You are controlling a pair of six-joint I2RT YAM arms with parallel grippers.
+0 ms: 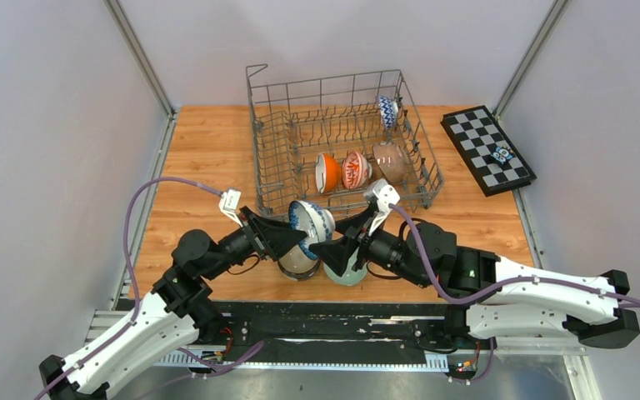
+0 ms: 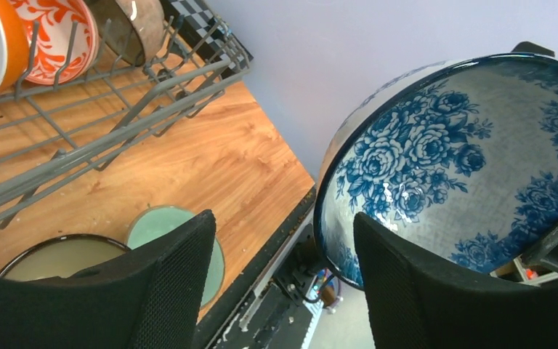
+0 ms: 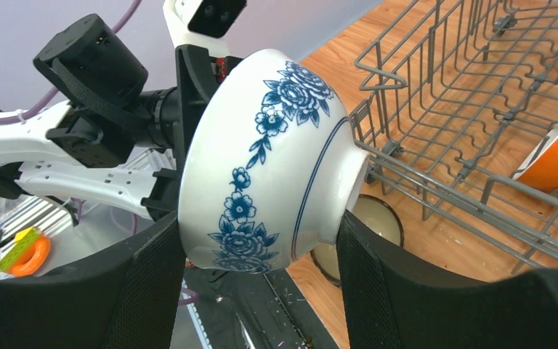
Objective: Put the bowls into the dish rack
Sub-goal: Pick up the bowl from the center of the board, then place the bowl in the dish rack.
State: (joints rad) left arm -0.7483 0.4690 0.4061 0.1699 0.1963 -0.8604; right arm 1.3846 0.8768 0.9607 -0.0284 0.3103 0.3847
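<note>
Closest to the lens, the left gripper (image 2: 282,218) stands spread, its jaws well apart with bare wood showing between them. The blue-flowered bowl (image 2: 443,160) sits tipped on edge just past one jaw, not pinched by it. From the other side the right gripper (image 3: 260,218) clamps that same bowl across its depth, one jaw on the rim and the other on the foot, holding it in the air above the near part of the tabletop (image 1: 208,158). A purple cable (image 1: 146,196) loops over the left arm. Directly under the two grippers a dark-rimmed beige bowl (image 1: 298,262) and, to its right, a pale green bowl (image 1: 346,271) rest upright on the wood, touching or nearly so. Beyond them the near wall of the dish rack (image 1: 300,133) stands between the held bowl and the tines. Along the rack's front row, on edge, stand an orange bowl (image 1: 327,172), a red-and-white bowl (image 1: 355,169) and a brownish bowl (image 1: 390,161). A blue-and-white bowl (image 1: 387,111) stands at the far right corner. Right of the rack lies a chequered board (image 1: 475,133) carrying a small blue-and-white object (image 1: 501,154), too small to identify.
</note>
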